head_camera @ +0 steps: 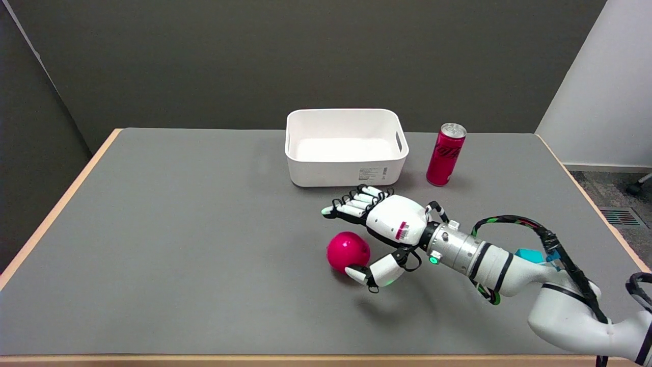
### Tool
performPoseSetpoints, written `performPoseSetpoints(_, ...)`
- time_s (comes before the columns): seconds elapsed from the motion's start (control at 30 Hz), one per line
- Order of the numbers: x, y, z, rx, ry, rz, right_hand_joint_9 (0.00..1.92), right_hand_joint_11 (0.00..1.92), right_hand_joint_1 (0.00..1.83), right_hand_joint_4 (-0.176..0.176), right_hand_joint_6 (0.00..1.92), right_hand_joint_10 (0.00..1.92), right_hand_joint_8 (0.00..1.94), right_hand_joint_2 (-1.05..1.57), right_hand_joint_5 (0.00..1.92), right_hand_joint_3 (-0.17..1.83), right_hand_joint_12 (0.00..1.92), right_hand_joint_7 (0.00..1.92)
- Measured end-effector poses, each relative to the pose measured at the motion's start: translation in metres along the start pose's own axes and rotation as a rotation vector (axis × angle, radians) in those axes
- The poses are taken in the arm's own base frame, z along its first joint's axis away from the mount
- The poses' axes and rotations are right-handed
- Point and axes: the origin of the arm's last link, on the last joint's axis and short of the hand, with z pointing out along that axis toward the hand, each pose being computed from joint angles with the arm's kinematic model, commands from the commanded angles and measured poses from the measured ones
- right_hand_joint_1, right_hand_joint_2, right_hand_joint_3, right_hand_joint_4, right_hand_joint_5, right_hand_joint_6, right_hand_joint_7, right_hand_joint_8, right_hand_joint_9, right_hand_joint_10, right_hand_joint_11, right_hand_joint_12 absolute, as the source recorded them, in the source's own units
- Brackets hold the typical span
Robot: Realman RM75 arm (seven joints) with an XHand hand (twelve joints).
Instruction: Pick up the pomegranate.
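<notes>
Two other things stand toward the desk's (153, 244) far edge: a white bin (346, 148) and, just right of it, an upright red can (447, 154), both apart from the pomegranate (347, 251), which lies on the desk nearer the front edge. The right hand (387, 224) hovers beside it, fingers (356, 204) spread above and beyond it, thumb touching its near side, grasping nothing.

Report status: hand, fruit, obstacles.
Right hand open beside round magenta pomegranate, thumb at its near side. Pomegranate on table, not lifted. Nothing between them.
</notes>
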Motion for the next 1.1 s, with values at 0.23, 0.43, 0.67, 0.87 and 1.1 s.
performPoseSetpoints(0.23,-0.011,0.001,0.001,-0.01,-0.023,0.009,0.17,0.02,0.53,0.054,0.38,0.69,0.34,0.58,0.16,0.93,1.19,0.27)
performPoseSetpoints(0.43,-0.019,0.002,0.001,-0.019,-0.04,0.019,0.17,0.02,0.55,0.052,0.38,0.69,0.34,0.58,0.16,0.93,1.19,0.27)
performPoseSetpoints(0.67,-0.023,0.003,0.001,-0.027,-0.048,0.023,0.22,0.08,0.63,0.041,0.44,0.73,0.41,0.63,0.19,0.99,1.16,0.33)
performPoseSetpoints(0.87,-0.024,0.004,0.003,-0.027,-0.043,0.022,0.34,0.17,0.73,0.027,0.58,0.83,0.52,0.69,0.27,0.99,1.27,0.44)
performPoseSetpoints(1.1,-0.024,0.004,0.003,-0.021,-0.026,0.022,0.47,0.24,0.82,0.021,0.82,1.01,0.69,0.75,0.32,0.91,1.36,0.58)
